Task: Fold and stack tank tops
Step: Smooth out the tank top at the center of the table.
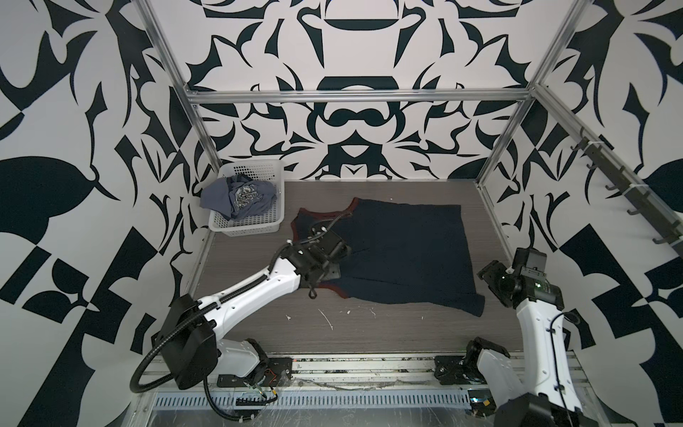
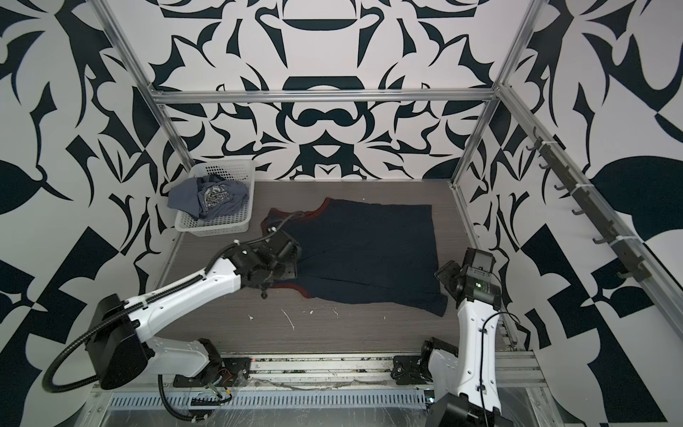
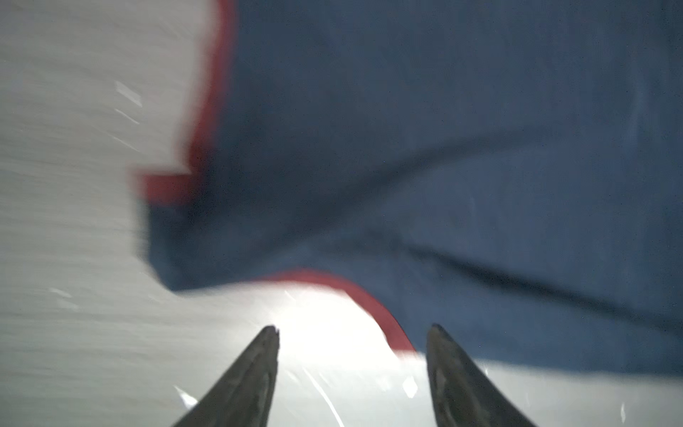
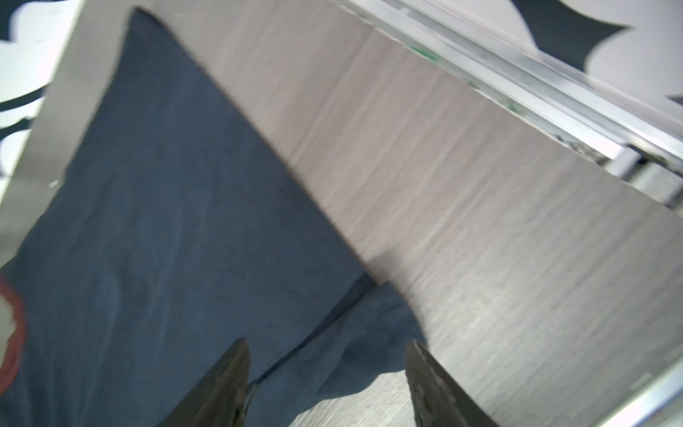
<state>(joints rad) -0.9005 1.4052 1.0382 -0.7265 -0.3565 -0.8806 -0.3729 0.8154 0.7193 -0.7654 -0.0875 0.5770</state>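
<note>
Currently: dark navy cloth tank top with maroon trim (image 1: 399, 255), flat on the wood-grain surface (image 1: 369, 332), straps left; judged ready for folding. Pinch the strap and hem corners together and lift them level.
White perforated plastic basket (image 1: 245, 228), far left: holds crumpled slate grey-blue tank top (image 1: 240, 197).
Lastly, left fingers (image 3: 251, 377) and right fingers (image 4: 218, 388): both spread, empty.

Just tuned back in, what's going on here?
The navy tank top lies spread out on the table. The left gripper hangs open over its shoulder end, the right gripper open by the hem corner; neither holds cloth. The grey-blue tank top sits crumpled in the white basket.
</note>
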